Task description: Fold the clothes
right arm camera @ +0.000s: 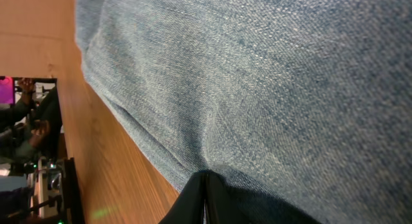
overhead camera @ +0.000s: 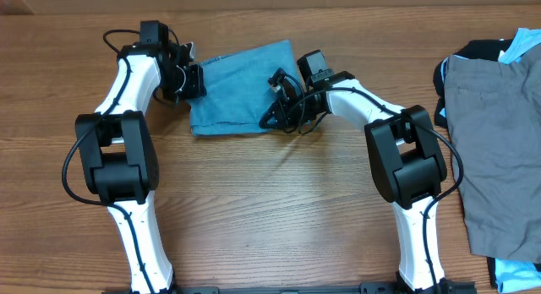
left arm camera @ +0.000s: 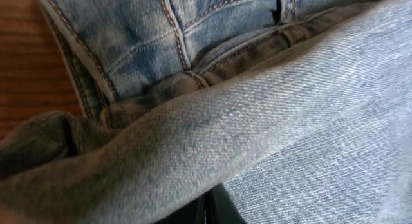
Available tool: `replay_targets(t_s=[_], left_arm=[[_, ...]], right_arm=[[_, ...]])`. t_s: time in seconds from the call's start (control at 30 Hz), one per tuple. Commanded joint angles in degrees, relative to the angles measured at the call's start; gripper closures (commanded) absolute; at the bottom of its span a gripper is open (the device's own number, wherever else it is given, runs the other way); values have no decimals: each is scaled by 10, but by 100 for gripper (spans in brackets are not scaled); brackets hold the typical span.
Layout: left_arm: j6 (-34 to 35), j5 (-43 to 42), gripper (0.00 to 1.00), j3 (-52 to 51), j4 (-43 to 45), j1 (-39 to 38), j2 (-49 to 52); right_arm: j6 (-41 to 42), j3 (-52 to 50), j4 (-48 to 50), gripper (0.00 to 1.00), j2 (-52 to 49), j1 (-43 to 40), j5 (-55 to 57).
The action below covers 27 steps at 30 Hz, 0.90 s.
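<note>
Only overhead shows grey trousers [overhead camera: 490, 150], apart from jeans [overhead camera: 241, 87]

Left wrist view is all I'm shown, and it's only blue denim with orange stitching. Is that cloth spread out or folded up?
Observer: Overhead, the jeans lie as a compact folded bundle on the wooden table.
Operator: Is the other arm anywhere near?
Observer: Yes. The right gripper is shut on the bundle's front edge, right of its middle.
Operator: Any other clothes around?
Observer: Grey trousers lie at the table's far right, with a black garment and a pale-blue garment showing at their far end.
</note>
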State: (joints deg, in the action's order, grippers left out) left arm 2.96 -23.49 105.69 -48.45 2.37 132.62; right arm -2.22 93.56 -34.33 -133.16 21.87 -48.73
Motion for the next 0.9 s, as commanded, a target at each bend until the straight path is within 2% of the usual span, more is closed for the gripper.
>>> replay_targets(t_s=[0.0,0.07,0.13,0.17,0.23,0.3,0.4,0.5,0.67,0.87], left_arm=[[0,-23,96,90,-24,14,-15],[16,-63,96,146,-49,15,-39],[38,-80,80,177,-71,12,-57],[39,-88,77,184,-80,9,-64],[37,-98,82,181,-105,-1,-65],[12,-99,96,163,-125,-13,-56],[-12,-112,96,135,-132,-24,-42],[-13,-117,96,108,-129,-31,-19],[-13,-126,96,79,-132,-37,28],[-39,-106,96,61,-143,-36,60]], right_arm=[[23,-14,9,94,-6,0,37],[23,-14,10,95,-6,0,37],[23,-13,11,96,-6,0,37],[22,-10,13,96,-6,0,30],[23,16,6,96,-3,-7,-25],[22,53,-16,96,9,-23,-81],[22,95,-57,96,36,-52,-83],[22,97,-58,96,45,-80,-77],[22,77,-82,96,41,-94,21],[17,18,-55,96,40,-77,99]])
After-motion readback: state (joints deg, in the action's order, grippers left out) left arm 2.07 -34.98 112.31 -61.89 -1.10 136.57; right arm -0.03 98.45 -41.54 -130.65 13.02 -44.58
